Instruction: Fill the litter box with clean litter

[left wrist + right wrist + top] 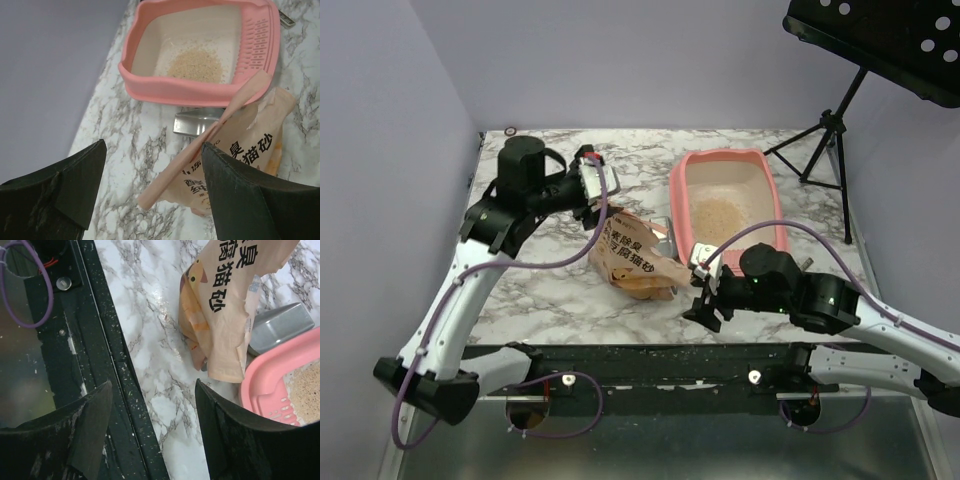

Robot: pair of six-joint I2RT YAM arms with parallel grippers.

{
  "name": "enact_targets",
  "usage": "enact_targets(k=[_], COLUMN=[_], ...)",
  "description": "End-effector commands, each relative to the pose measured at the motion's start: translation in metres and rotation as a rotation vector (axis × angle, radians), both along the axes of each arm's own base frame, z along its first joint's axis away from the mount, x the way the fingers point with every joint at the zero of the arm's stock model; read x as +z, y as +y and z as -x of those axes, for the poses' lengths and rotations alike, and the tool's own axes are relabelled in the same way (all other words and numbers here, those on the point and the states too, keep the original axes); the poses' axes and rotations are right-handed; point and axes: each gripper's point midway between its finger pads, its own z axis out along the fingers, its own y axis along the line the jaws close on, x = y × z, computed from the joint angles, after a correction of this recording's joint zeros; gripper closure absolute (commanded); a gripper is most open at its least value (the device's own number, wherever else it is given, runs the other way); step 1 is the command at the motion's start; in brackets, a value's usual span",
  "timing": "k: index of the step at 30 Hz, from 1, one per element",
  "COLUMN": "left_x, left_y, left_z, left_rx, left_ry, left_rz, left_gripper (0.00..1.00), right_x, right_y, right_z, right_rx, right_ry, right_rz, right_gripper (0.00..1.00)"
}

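Observation:
The pink litter box [678, 195] stands at the back right of the marble table, with a small patch of beige litter [720, 212] on its floor. It also shows in the left wrist view [195, 92] with the litter [195, 65], and in the right wrist view [265, 385]. An orange printed bag [635, 255] lies crumpled left of the box, partly on a grey metal scoop [665, 232]. My left gripper [594, 190] is open just above the bag's torn top [250, 145]. My right gripper [705, 288] is open and empty near the table's front edge.
A black music stand [880, 40] on a tripod stands at the back right corner of the table. A black rail [660, 360] speckled with granules runs along the front edge. Purple walls close the left and back sides.

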Motion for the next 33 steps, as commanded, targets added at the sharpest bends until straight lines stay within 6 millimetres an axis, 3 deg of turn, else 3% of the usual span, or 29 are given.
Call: enact_targets(k=[1, 11, 24, 28, 33], left_x=[-0.030, -0.057, -0.113, -0.138, -0.149], left_y=[-0.017, -0.030, -0.034, -0.038, -0.034], left_z=[-0.007, -0.010, -0.022, -0.024, -0.020], left_rx=[-0.081, -0.118, -0.107, -0.133, -0.111], left_ry=[0.071, 0.191, 0.295, 0.396, 0.469], left_rz=[-0.133, -0.216, -0.303, -0.340, -0.365], left_gripper=[0.14, 0.16, 0.16, 0.29, 0.63], right_x=[0.012, 0.007, 0.005, 0.001, -0.003], right_y=[0.005, 0.004, 0.004, 0.005, 0.005], right_z=[0.010, 0.013, 0.017, 0.016, 0.013], right_rx=[0.028, 0.035, 0.049, 0.048, 0.026], right_ry=[0.017, 0.039, 0.056, 0.060, 0.059], right_rz=[-0.091, -0.070, -0.068, -0.058, -0.044], right_gripper=[0.25, 0.24, 0.24, 0.24, 0.24])
